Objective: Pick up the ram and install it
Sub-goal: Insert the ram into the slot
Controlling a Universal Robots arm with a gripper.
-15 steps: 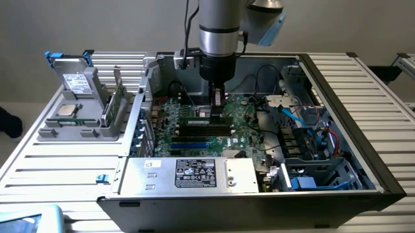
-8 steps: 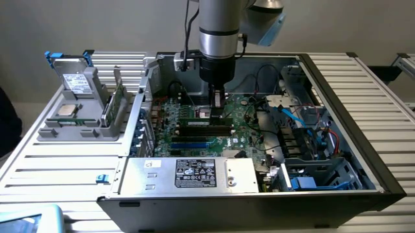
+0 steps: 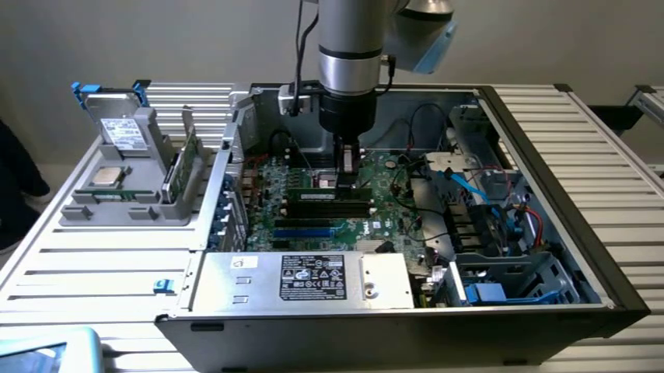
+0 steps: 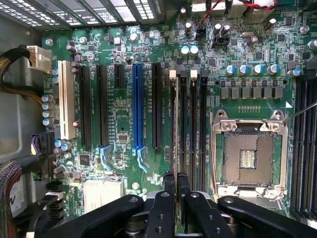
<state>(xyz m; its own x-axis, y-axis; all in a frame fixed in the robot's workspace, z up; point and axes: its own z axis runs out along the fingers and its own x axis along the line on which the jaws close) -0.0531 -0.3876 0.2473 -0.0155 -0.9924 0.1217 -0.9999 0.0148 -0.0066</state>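
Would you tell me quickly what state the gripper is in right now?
The gripper is closed on the ram, edge-on down at the motherboard.

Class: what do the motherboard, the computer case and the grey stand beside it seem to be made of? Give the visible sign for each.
Motherboard: glossy green circuit-board laminate, probably fibreglass; fine traces and soldered parts show.
Computer case: dark grey sheet metal, judging by its thin folded edges.
Grey stand: likely moulded plastic; it looks matte, uniform and blocky.
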